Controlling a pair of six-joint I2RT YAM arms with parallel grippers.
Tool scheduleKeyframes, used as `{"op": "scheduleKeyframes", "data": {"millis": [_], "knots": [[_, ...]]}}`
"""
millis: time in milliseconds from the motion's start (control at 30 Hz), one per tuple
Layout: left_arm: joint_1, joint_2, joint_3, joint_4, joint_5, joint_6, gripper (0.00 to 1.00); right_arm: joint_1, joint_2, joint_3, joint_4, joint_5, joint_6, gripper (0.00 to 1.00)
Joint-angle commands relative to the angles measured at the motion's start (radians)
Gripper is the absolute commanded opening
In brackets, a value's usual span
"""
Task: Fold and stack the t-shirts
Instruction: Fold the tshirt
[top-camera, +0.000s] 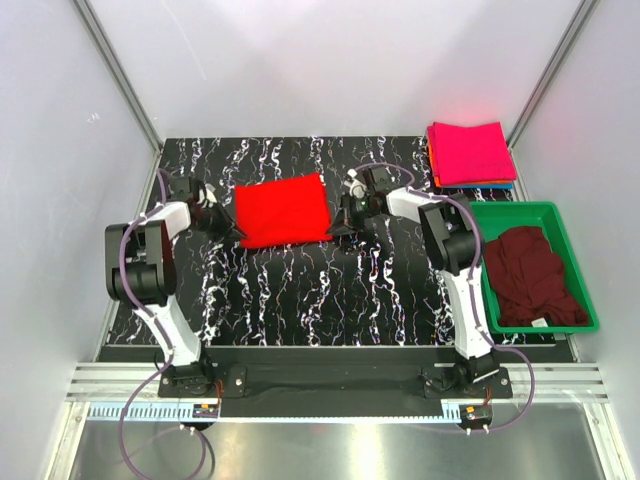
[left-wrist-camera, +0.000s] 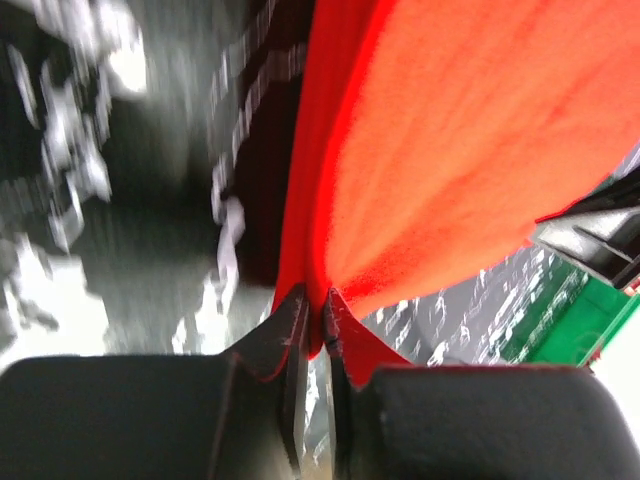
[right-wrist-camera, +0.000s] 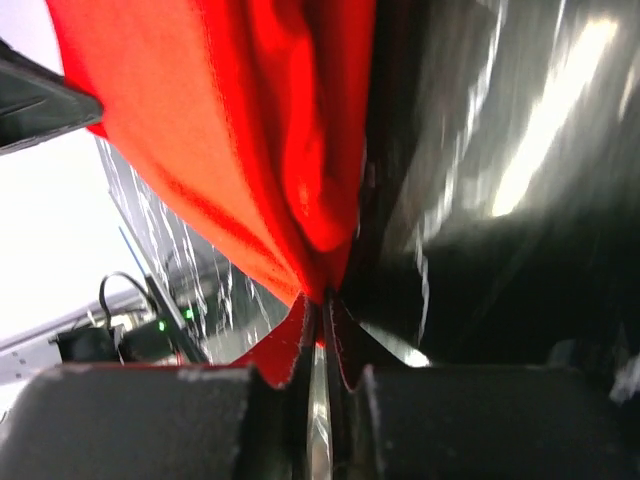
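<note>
- The top external view looks down from above and behind the arm bases (top-camera: 190, 378), far enough to show the whole surface (top-camera: 330, 290).
- The left wrist view sits very near behind the left gripper (left-wrist-camera: 318, 305), facing along its fingers (left-wrist-camera: 280, 345).
- The right wrist view does likewise behind the right gripper (right-wrist-camera: 322, 305), facing the opposite way.
- All three share the red t-shirt (top-camera: 285, 210).

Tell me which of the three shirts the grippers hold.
The bright red shirt, mid-table: left gripper and right gripper each pinch an edge. The pink shirt lies folded at the far right; the maroon shirt sits crumpled in the green bin.
</note>
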Motion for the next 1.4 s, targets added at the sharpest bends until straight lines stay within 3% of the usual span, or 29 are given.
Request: {"op": "scheduleKeyframes", "data": {"millis": [0,100,167,200,233,300,333,567,767,867,1233,1333,1367], "knots": [[-0.003,-0.134,-0.056,-0.059,0.025,-0.017,0.13,-0.002,-0.132,-0.123,-0.041,0.026,-0.063,0.06],[-0.01,-0.186,-0.099,-0.116,0.034,-0.017,0.33,0.001,-0.211,-0.245,-0.033,0.008,-0.065,0.06],[-0.01,-0.238,-0.105,-0.125,0.041,-0.005,0.38,0.001,-0.264,-0.303,-0.026,0.006,-0.071,0.1],[-0.007,-0.25,-0.082,-0.136,0.022,0.001,0.41,0.001,-0.277,-0.351,-0.027,0.011,-0.077,0.15],[-0.009,-0.258,-0.064,-0.141,0.009,0.009,0.52,0.002,-0.293,-0.368,-0.032,0.015,-0.083,0.28],[-0.004,-0.238,-0.009,-0.155,-0.015,0.031,0.56,0.002,-0.323,-0.389,-0.055,0.017,-0.106,0.39],[-0.004,-0.219,0.056,-0.158,-0.015,0.037,0.58,0.001,-0.331,-0.388,-0.067,0.029,-0.117,0.5],[-0.007,0.046,0.359,-0.122,0.018,0.147,0.6,-0.039,-0.368,-0.282,-0.138,0.133,-0.134,0.7],[-0.016,0.179,0.507,-0.127,0.054,0.225,0.58,-0.058,-0.238,-0.049,-0.156,0.225,-0.126,0.64],[-0.016,0.214,0.507,-0.084,0.093,0.221,0.57,-0.058,-0.152,0.06,-0.138,0.218,-0.105,0.57],[-0.043,0.32,0.556,0.009,0.123,0.186,0.51,-0.058,0.029,0.272,-0.093,0.245,-0.056,0.49],[-0.05,0.338,0.572,0.028,0.137,0.184,0.4,-0.058,0.028,0.278,-0.075,0.244,-0.06,0.4],[-0.052,0.346,0.579,0.034,0.149,0.184,0.3,-0.058,0.028,0.281,-0.075,0.244,-0.063,0.3]]}}
